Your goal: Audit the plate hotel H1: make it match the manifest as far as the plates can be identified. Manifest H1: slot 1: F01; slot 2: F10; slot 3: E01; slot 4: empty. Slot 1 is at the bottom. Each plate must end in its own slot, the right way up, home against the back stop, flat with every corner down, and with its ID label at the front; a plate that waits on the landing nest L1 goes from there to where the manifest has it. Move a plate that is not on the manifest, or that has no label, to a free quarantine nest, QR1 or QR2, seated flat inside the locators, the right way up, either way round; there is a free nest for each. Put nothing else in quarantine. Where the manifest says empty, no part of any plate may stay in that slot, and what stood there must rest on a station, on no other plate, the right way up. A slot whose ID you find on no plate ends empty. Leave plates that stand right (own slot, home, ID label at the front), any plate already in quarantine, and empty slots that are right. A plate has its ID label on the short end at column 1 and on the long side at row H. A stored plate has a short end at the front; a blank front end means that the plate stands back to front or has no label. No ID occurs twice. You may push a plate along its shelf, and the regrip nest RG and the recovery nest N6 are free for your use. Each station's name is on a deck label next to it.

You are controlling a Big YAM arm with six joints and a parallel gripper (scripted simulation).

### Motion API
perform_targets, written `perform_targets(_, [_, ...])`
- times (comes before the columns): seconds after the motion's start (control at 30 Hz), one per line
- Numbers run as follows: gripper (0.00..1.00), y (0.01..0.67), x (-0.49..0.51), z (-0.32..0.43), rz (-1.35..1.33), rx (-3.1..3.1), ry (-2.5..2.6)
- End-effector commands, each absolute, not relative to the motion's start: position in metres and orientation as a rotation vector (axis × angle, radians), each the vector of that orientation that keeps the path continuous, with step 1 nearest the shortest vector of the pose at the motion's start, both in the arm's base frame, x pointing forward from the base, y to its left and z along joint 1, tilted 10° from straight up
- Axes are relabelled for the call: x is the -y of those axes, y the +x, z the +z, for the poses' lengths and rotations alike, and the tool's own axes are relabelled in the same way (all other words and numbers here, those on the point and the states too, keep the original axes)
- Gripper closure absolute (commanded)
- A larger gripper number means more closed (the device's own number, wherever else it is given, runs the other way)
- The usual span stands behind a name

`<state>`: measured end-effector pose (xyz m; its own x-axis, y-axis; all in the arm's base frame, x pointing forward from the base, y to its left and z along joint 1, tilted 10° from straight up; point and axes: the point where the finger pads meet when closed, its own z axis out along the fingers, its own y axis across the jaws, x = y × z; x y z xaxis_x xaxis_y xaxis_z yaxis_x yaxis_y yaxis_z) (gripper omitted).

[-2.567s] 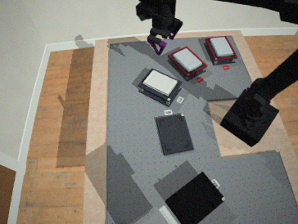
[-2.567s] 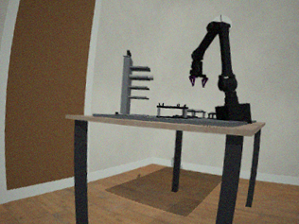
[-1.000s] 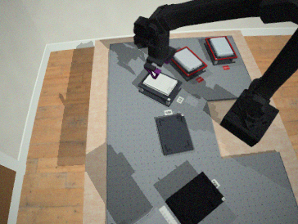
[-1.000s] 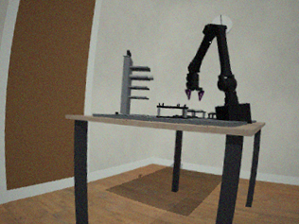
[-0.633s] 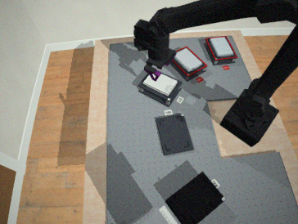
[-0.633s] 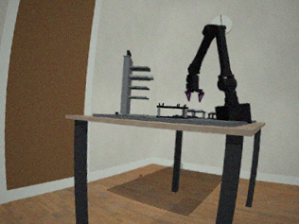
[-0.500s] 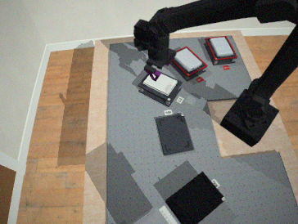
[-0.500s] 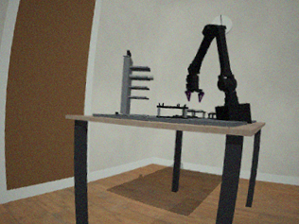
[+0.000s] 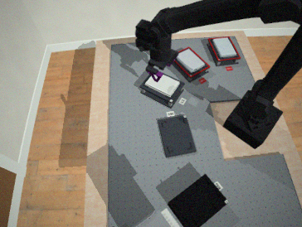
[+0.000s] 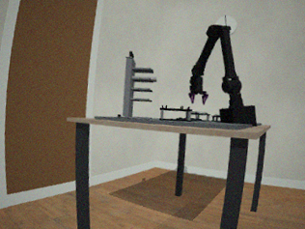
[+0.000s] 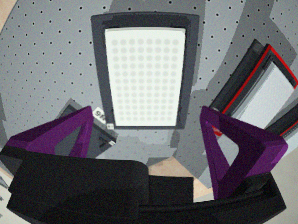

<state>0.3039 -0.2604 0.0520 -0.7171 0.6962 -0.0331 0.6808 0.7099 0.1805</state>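
White rectangular well plate (image 9: 163,84) sits flat on a dark raised nest (image 9: 146,91), directly beneath the pincer. In the wrist view the plate (image 11: 145,76) lies lengthwise ahead, centred between the two fingers, its grid of wells visible; no ID readable.

Purple-fingered black pincer (image 9: 154,73) hangs over the plate's far short end, fingers spread to full width, nothing held. Side view: fingertips (image 10: 197,98) above the nest, apart from the plate. Wrist view: purple fingers frame the plate left and right, clear of its edges.

To the pincer's right, two white plates in red-framed nests: the nearer one (image 9: 190,60) just beside, tilted at an angle; the farther one (image 9: 224,47) beyond it. Small red deck label (image 9: 202,80) by the nearer.

Past the held-over nest, a dark flat bare nest (image 9: 176,136) with corner locators; farther on, the black top (image 9: 197,204) of the grey shelved plate hotel (image 10: 129,87), standing well apart at the deck's end.

All on a grey perforated deck (image 9: 129,137) atop a wooden table (image 10: 168,128).
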Motion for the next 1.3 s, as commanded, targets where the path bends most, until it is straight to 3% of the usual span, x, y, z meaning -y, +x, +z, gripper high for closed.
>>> perform_targets(0.0, [0.0, 0.31, 0.258, 0.047, 0.23, -2.81, 1.129])
perform_targets(1.27, [0.0, 0.316, 0.252, 0.002, 0.23, -2.811, 1.129])
